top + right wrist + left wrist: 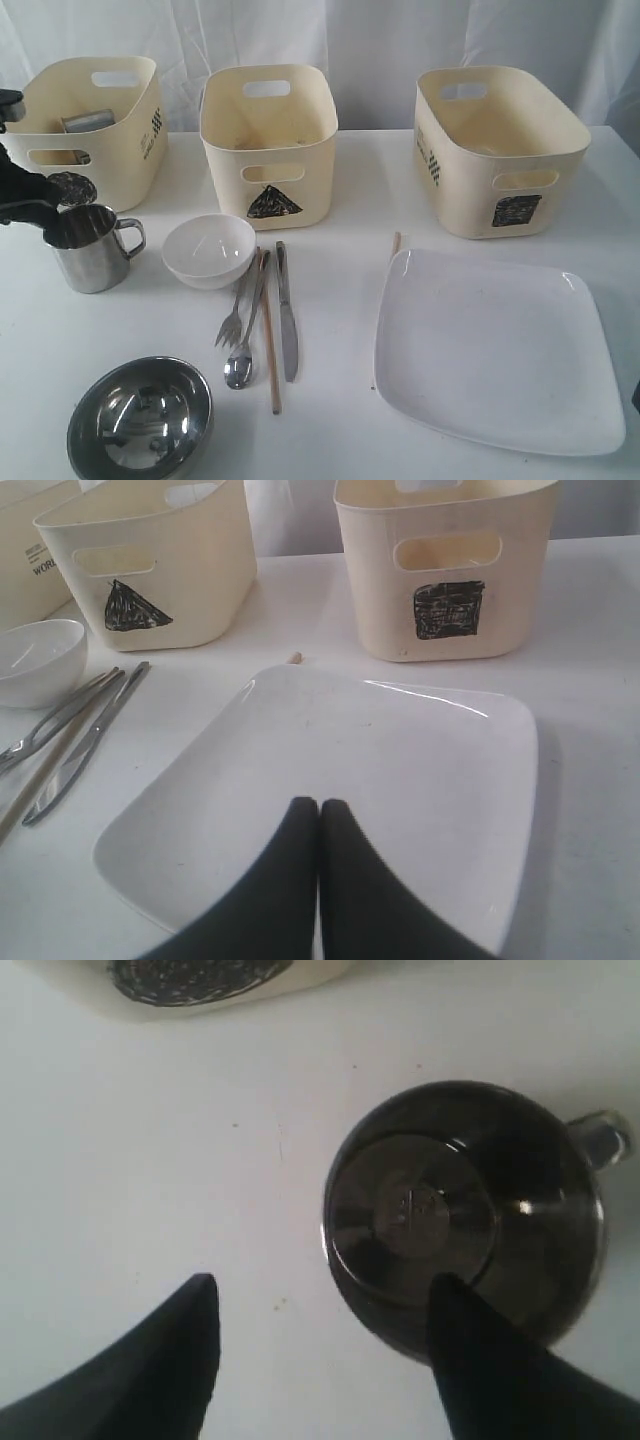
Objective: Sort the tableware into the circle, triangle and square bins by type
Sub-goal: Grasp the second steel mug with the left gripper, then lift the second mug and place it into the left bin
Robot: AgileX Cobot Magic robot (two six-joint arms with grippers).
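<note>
showing the left gripper (322, 1282) spread wide over a steel mug (90, 252), straddling its wall and gripping nothing. standing upright on the table (330, 430), just before the circle bin (135, 150), with a second mug (88, 121) sitting inside that bin. holding the right gripper (319, 806) pressed shut and empty above the large white plate (400, 770). lying between small white bowl (208, 250) and plate: fork (232, 320), spoon (240, 365), knife (287, 330), chopsticks (270, 350).
</note>
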